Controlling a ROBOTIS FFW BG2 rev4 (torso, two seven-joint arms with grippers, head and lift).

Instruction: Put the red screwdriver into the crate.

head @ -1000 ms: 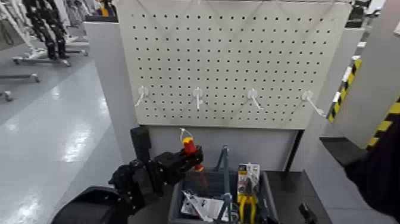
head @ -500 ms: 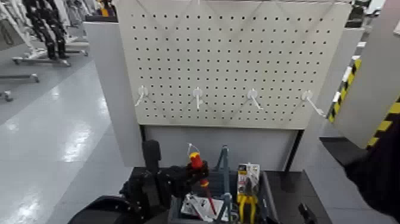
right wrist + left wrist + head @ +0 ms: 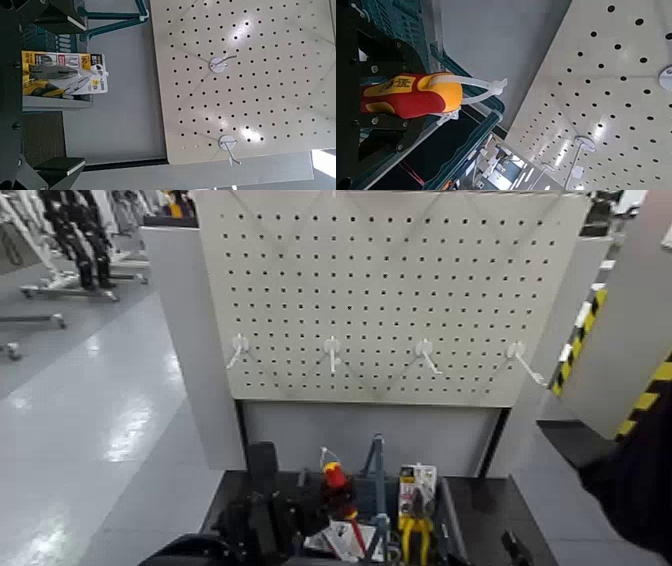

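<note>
The left arm reaches forward and low, its wrist turned so the left gripper points ahead. The left wrist view shows its dark fingers closed on the screwdriver, clamping the handle from both sides, with the handle's end sticking out past the fingertips. The right arm sits off to the side, only a dark edge of it showing.

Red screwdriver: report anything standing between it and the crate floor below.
Nothing visible blocks it. The left end effector holds the red screwdriver over the crate compartment left of the handle bar; a white card lies on that floor.
</note>
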